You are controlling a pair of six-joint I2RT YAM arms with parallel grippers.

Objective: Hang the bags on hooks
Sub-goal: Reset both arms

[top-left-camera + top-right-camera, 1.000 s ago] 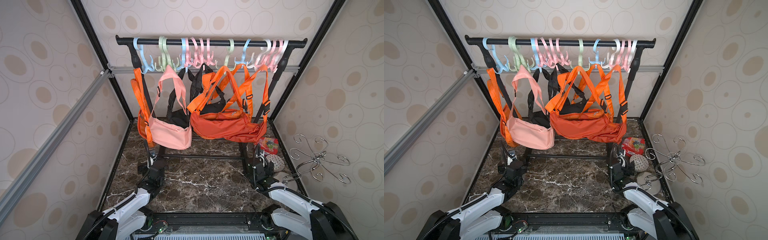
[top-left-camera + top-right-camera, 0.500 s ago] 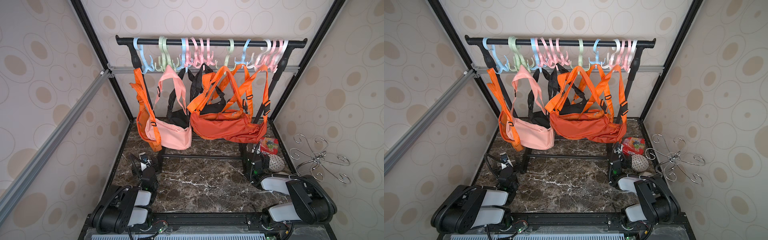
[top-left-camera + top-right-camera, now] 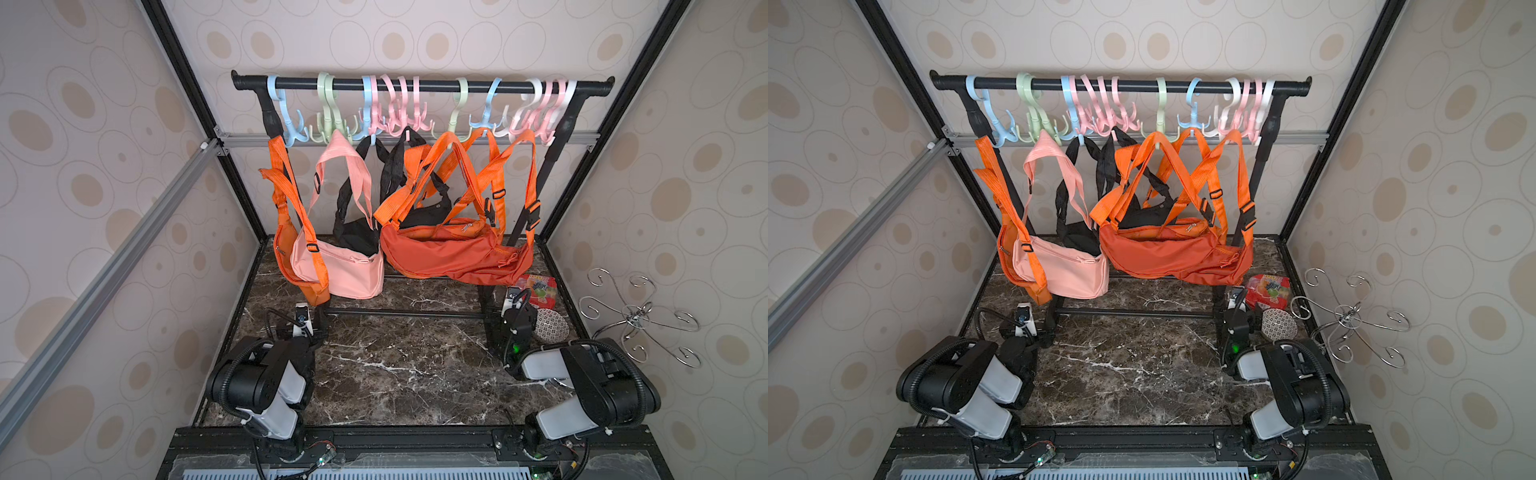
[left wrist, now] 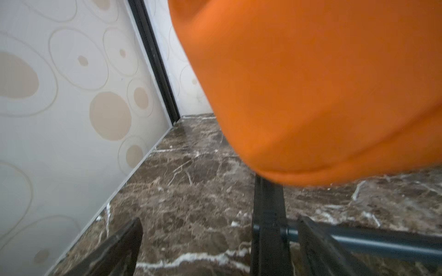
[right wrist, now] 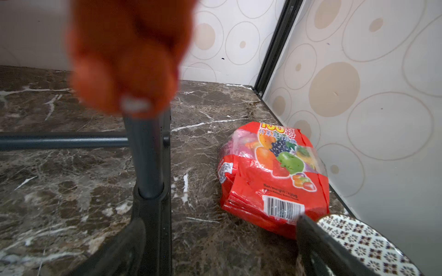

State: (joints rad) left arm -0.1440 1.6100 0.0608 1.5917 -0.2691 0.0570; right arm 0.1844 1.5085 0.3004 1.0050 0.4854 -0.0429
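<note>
An orange bag (image 3: 286, 249) (image 3: 1005, 249) hangs by its strap from the light blue hook (image 3: 291, 126) at the left end of the black rail (image 3: 419, 85). Beside it hang a pink bag (image 3: 340, 274), black bags and larger orange bags (image 3: 453, 253). My left gripper (image 3: 311, 328) (image 4: 220, 248) is low by the rack's left foot, open and empty, with the orange bag (image 4: 311, 83) just above it. By the right post (image 5: 148, 155) sits my right gripper (image 3: 519, 318) (image 5: 215, 251), also open and empty, under a blurred orange bag (image 5: 124, 52).
A red candy packet (image 3: 538, 286) (image 5: 275, 172) and a patterned bowl (image 3: 550, 326) (image 5: 366, 243) lie at the right wall. A wire hook ornament (image 3: 640, 318) sticks out from that wall. The rack's lower crossbar (image 3: 407, 313) runs between my grippers. Several pastel hooks hang on the rail.
Both arms have folded back toward the front and the grippers have drawn in low. The left orange bag swung out a little and hangs free of my grippers.
</note>
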